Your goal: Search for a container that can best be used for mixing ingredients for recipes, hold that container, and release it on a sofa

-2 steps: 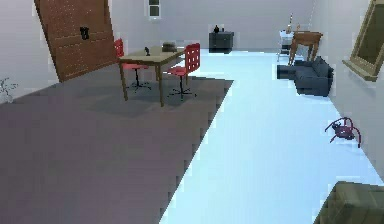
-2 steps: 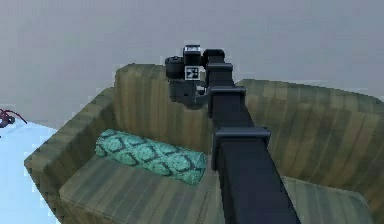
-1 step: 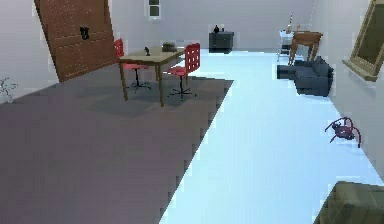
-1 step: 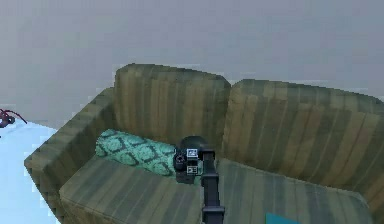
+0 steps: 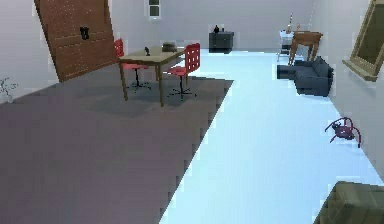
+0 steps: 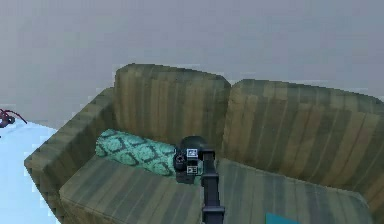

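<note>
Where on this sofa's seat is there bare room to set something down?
In the arm side view: free, the right cushion, right of the arm, above a teal thing; the left cushion's front strip. Crowded: the left cushion's back, where a patterned bolster lies near the gripper.

**Cut edges and things too small to name**

In the arm side view the sofa [image 6: 170, 100] runs off the right and bottom edges, and the arm [image 6: 210, 195] is cut by the bottom edge. The far end of the gripper [image 6: 190, 155] cannot be made out against the seat, so I cannot tell whether it holds anything. A teal scrap [image 6: 272, 217] at the bottom edge and a red thing [image 6: 8, 117] at the left edge are mostly cut off. In the forward view an olive corner [image 5: 355, 205] is cropped at the bottom right and a frame [image 5: 368, 40] by the right edge. The items [image 5: 147, 50] on the table [image 5: 150, 60] are too small to name.
</note>
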